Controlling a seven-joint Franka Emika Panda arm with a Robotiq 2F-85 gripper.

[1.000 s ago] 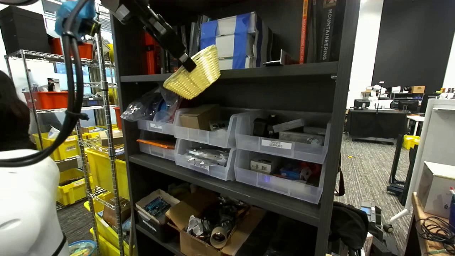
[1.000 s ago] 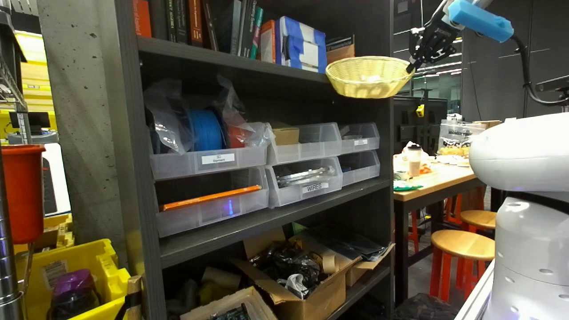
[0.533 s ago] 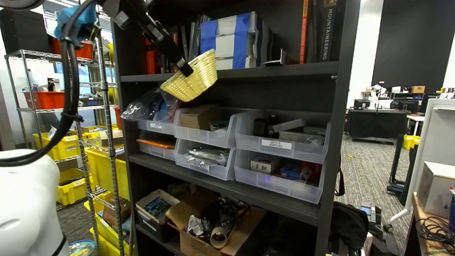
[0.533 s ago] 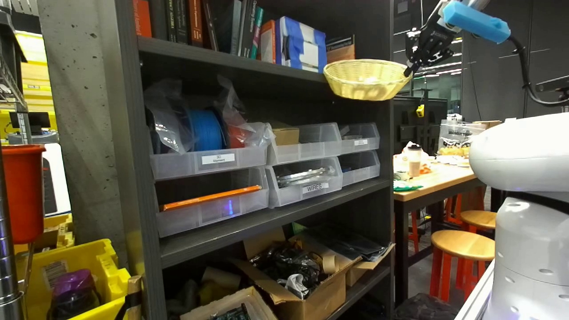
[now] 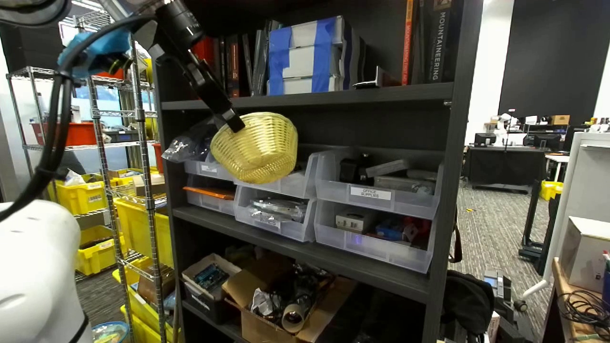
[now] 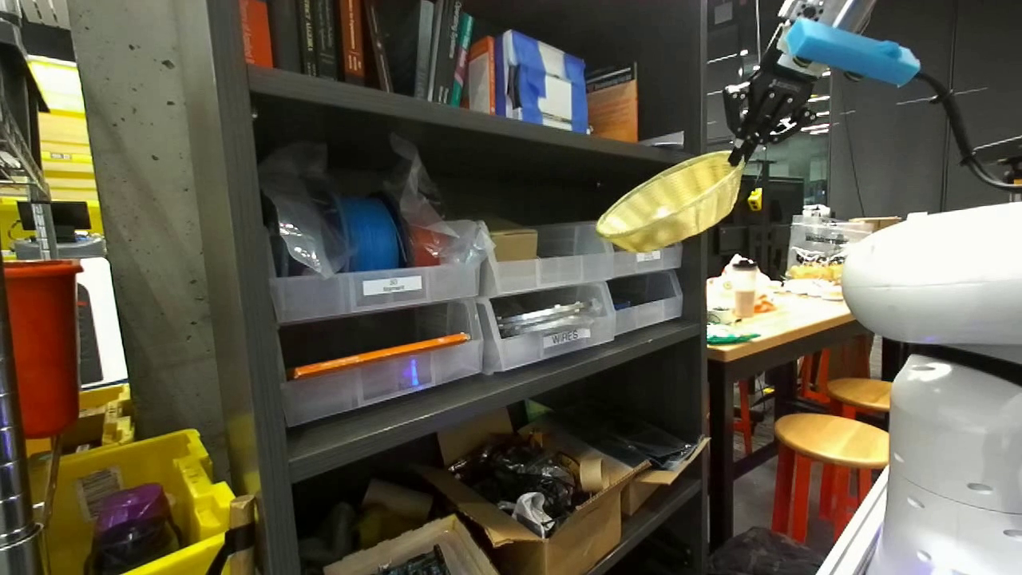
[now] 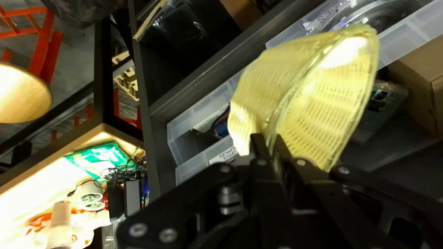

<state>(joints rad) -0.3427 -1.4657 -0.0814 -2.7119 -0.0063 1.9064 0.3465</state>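
Note:
A pale yellow woven basket hangs in the air in front of the dark bookshelf; it shows in both exterior views. My gripper is shut on the basket's rim, with one finger on each side of the wall, as the wrist view shows the basket beyond the fingertips. The gripper also shows in both exterior views, at the basket's upper edge. The basket is tilted, its far end lower than the held end. Its inside shows only in part, with no contents visible.
The bookshelf stands behind the basket. Its middle shelf bears stacked clear bins, one labelled office supplies. Books and a blue-taped stack stand on the shelf above. Cardboard boxes lie below. A wooden table and stools stand beside it.
The gripper and basket have moved down, from the upper shelf edge to in front of the upper bins. The basket has tilted, its free end dropping. The grip on its rim is kept.

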